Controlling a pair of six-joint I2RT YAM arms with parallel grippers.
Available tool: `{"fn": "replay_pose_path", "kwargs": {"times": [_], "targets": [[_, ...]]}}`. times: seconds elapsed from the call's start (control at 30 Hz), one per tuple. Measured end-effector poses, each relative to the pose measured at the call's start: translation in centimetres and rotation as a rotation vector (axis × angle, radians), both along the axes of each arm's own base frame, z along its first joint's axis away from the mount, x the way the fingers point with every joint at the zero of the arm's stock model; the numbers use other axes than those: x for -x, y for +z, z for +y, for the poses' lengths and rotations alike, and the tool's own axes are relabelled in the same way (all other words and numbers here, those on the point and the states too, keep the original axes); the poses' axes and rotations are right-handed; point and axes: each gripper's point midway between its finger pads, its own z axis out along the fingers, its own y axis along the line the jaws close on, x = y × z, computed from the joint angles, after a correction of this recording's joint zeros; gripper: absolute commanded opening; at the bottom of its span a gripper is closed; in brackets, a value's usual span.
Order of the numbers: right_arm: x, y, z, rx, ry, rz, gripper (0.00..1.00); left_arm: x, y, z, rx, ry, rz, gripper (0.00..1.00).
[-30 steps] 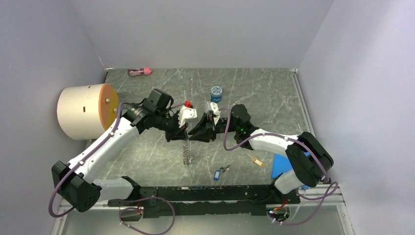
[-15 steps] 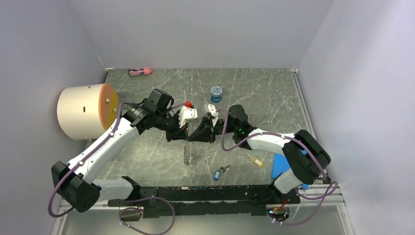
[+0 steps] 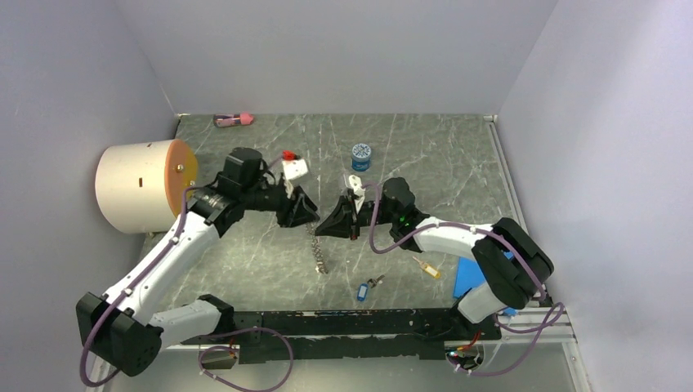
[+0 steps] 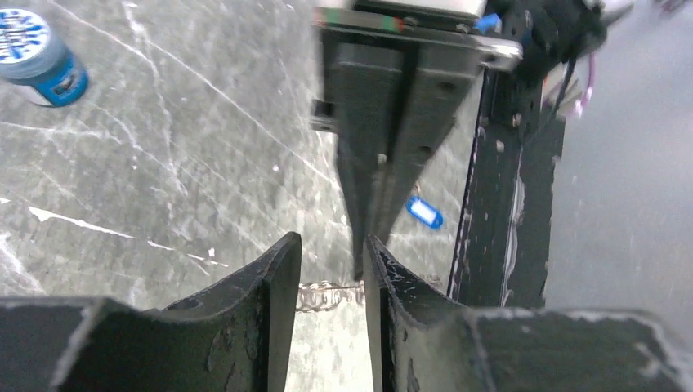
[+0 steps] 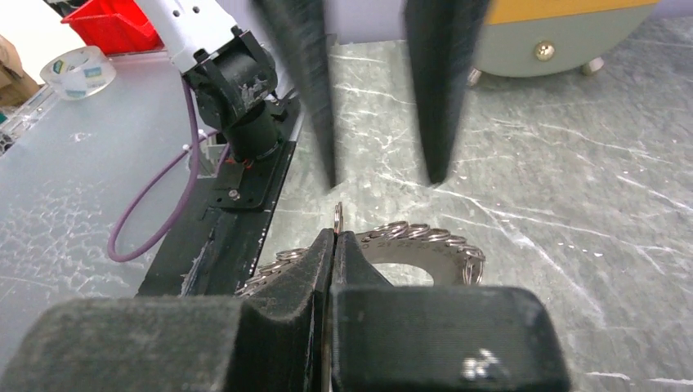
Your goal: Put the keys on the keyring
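Observation:
The keyring (image 3: pixel 319 251), a greyish loop strung with many small rings, hangs from my right gripper (image 3: pixel 320 231), which is shut on it. In the right wrist view the right gripper (image 5: pixel 335 237) pinches one ring, and the keyring (image 5: pixel 425 245) spreads behind it. My left gripper (image 3: pixel 306 211) is open just left of it and holds nothing. In the left wrist view the left gripper (image 4: pixel 331 245) frames the keyring (image 4: pixel 327 294). The blue-tagged key (image 3: pixel 362 291) and the yellow-headed key (image 3: pixel 426 267) lie on the table, nearer the front edge.
A cream cylinder with an orange face (image 3: pixel 143 186) stands at the left. A round blue jar (image 3: pixel 360 156) sits behind the grippers. A pink object (image 3: pixel 233 120) lies at the back. A blue pad (image 3: pixel 474 273) lies beside the right arm's base. A black rail (image 3: pixel 343 322) runs along the front.
My left gripper has let go of the keyring, opened and risen a little. The keyring now hangs from the right gripper alone, its lower end swung slightly right.

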Motion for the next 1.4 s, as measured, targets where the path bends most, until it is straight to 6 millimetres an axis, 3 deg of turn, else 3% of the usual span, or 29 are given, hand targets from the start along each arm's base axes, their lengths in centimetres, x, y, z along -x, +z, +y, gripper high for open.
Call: {"fn": "replay_pose_path", "kwargs": {"times": [0.1, 0.2, 0.5, 0.6, 0.8, 0.97, 1.17, 1.4], "targets": [[0.1, 0.1, -0.3, -0.003, -0.018, -0.004, 0.0, -2.1, 1.0, 1.0, 0.117, 0.085, 0.033, 0.4], [0.3, 0.8, -0.8, -0.018, -0.044, -0.019, 0.0, -2.9, 1.5, 1.9, 0.208, 0.14, 0.036, 0.4], [-0.3, 3.8, -1.3, -0.093, -0.128, -0.061, 0.0, -0.3, 2.3, 2.8, 0.443, 0.129, -0.073, 0.41], [-0.4, 4.5, -1.3, -0.116, -0.139, -0.053, 0.0, 1.0, 1.0, 3.0, 0.504, 0.113, -0.118, 0.49], [-0.3, 5.7, -1.3, -0.157, -0.139, -0.045, 0.0, 2.2, -1.7, 3.6, 0.593, 0.143, -0.165, 0.47], [-0.1, 6.0, -1.3, -0.168, -0.134, -0.039, 0.0, 2.2, 0.1, 3.6, 0.654, 0.124, -0.231, 0.39], [-0.1, 6.0, -1.3, -0.167, -0.132, -0.033, 0.0, 1.8, 0.7, 3.3, 0.679, 0.116, -0.228, 0.31], [-0.1, 5.6, -1.2, -0.159, -0.125, -0.02, 0.0, 1.3, 1.9, 2.7, 0.689, 0.09, -0.236, 0.35]]}}
